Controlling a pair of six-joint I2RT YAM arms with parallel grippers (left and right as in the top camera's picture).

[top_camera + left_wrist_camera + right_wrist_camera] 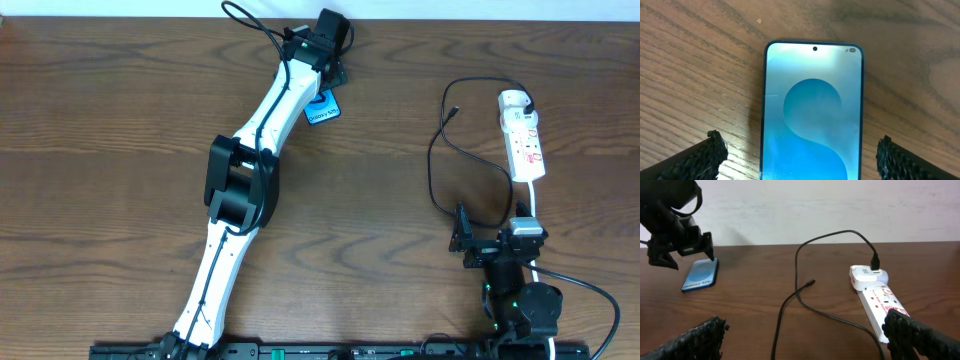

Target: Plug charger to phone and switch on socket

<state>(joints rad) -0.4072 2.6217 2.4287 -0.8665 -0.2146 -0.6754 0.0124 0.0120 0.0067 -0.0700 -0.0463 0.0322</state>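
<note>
The phone [812,110] lies flat on the wood, its blue-turquoise screen up, partly hidden under the left arm in the overhead view [322,108]. My left gripper [802,160] hovers over it, open, one finger on each side of the phone and clear of its edges. The socket [522,135] is a white power strip at the right. The charger [790,300] is plugged in at the strip's far end [875,262], and its connector tip [810,283] lies loose on the table. My right gripper [805,340] stands open near the front edge, with the cable lying on the table below its fingers.
The strip's thick white cord [533,205] runs toward the right arm's base. The charger cable loops [440,165] over the table between the strip and my right gripper [492,238]. A pale wall borders the far table edge [790,244].
</note>
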